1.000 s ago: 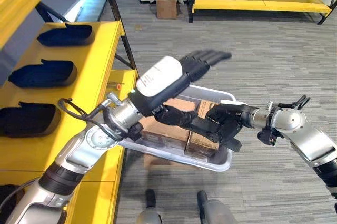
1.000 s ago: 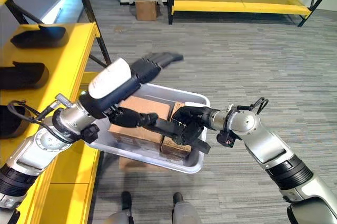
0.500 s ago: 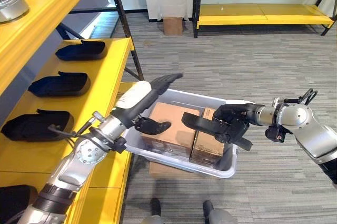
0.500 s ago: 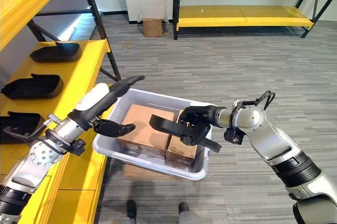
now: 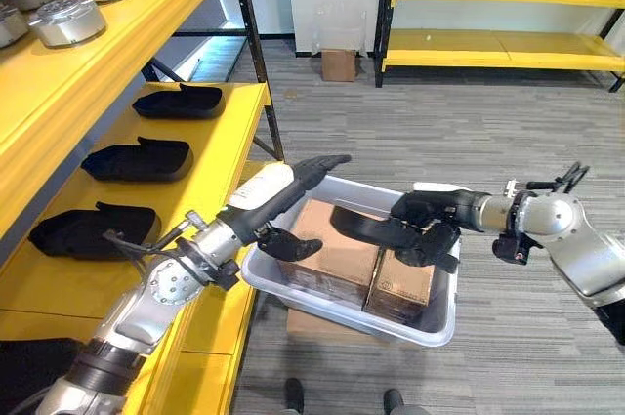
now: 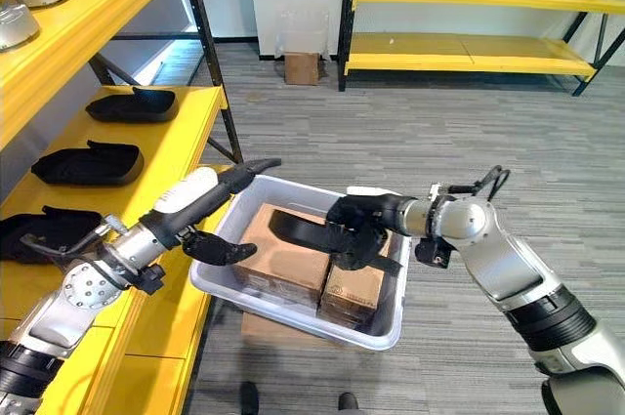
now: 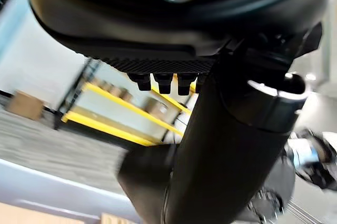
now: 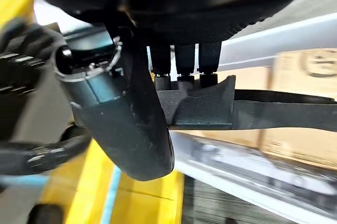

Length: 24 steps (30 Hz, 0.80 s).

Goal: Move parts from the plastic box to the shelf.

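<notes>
The right robot hand (image 5: 426,223) is curled round a long black moulded part (image 5: 363,229), thumb and fingers pinching one end of it, and holds it level above the cardboard boxes (image 5: 337,264) that sit inside the pale grey plastic box (image 5: 441,315). In the right wrist view the same part (image 8: 247,112) runs out sideways from the fingers, with the cartons and the box's rim behind it. The left robot hand (image 5: 283,195) hovers over the far-left corner of the plastic box with its fingers stretched straight out and its thumb hanging down toward the carton; it grips nothing, and its fingertips lie close to the free end of the part without clearly touching it. To the left stands the yellow shelf (image 5: 210,156), whose middle level carries a row of similar black parts (image 5: 137,158), while round silver metal parts (image 5: 66,20) rest on the level above. A small cardboard box (image 5: 338,64) stands on the grey carpeted floor (image 5: 469,122) further off.
</notes>
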Tool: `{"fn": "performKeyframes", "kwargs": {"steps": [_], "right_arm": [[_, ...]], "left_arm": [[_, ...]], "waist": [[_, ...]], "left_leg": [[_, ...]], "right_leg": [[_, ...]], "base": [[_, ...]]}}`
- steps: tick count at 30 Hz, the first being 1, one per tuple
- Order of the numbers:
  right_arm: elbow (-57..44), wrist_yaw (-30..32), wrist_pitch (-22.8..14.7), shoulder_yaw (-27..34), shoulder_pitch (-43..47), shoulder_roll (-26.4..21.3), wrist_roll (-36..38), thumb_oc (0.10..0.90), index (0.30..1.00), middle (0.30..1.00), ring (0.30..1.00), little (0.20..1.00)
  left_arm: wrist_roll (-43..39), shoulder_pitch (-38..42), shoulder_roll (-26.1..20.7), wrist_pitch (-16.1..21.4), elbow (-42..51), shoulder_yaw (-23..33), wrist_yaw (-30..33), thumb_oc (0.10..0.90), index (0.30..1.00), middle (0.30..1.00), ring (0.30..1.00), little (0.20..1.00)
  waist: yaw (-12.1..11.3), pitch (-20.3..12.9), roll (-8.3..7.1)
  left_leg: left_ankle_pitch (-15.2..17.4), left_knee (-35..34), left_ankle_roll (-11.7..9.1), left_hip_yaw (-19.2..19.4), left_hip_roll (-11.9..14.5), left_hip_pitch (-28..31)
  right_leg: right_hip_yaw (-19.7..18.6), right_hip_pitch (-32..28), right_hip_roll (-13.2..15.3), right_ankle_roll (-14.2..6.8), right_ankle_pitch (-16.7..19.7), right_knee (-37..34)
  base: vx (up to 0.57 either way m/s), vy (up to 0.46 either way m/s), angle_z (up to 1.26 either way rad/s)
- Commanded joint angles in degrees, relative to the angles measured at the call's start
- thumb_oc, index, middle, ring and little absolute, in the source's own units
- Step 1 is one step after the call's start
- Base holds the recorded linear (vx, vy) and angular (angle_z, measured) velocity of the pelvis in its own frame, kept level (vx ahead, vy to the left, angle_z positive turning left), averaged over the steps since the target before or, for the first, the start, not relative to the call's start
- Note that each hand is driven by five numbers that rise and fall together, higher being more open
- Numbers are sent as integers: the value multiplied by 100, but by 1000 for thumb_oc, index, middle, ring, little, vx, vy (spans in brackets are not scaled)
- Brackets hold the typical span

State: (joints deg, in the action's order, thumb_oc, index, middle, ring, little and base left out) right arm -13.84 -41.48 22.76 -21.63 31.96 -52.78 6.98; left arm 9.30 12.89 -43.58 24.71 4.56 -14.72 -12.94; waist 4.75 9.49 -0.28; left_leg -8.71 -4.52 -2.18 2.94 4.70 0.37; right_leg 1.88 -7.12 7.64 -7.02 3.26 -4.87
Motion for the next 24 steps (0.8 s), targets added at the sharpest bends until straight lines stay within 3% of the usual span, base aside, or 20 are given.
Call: {"fn": "performKeyframes", "kwargs": {"steps": [1,4,12,16,24], "right_arm": [[-270,204,-228,-23,941,231,66,400,300,300,300,300],[-319,185,-156,-138,1037,316,53,400,300,300,300,300],[-137,61,-353,-582,1246,718,-382,400,300,300,300,300],[73,11,-522,-789,1335,872,-705,400,300,300,300,300],[182,-191,-757,-777,1217,903,-1061,400,300,300,300,300]], "left_arm": [[-287,527,172,462,18,-131,228,900,1000,1000,1000,1000],[-304,607,252,470,32,-259,213,900,1000,1000,1000,1000],[-265,1040,439,132,78,-803,10,900,1000,1000,1000,1000],[-110,1173,489,-37,-104,-1084,193,900,1000,1000,1000,1000],[231,955,588,-253,-236,-1001,543,900,1000,1000,1000,1000]], "waist": [[42,-657,-229],[40,-649,-224],[63,-652,-175],[72,-654,-147],[34,-648,-147]], "left_leg": [[1039,-48,0,747,-46,622],[1057,-48,18,775,-56,635],[1117,-48,63,825,-64,705],[1122,-48,75,810,-67,716],[1124,-48,83,794,-62,717]], "right_leg": [[190,283,-478,296,-66,0],[183,278,-481,295,-74,6],[148,220,-494,275,-84,-13],[127,207,-501,269,-95,-9],[142,181,-504,273,-120,-8]], "base": [[-15,33,-1],[-11,8,0],[-10,9,-5],[-4,6,-3],[0,0,0]]}}
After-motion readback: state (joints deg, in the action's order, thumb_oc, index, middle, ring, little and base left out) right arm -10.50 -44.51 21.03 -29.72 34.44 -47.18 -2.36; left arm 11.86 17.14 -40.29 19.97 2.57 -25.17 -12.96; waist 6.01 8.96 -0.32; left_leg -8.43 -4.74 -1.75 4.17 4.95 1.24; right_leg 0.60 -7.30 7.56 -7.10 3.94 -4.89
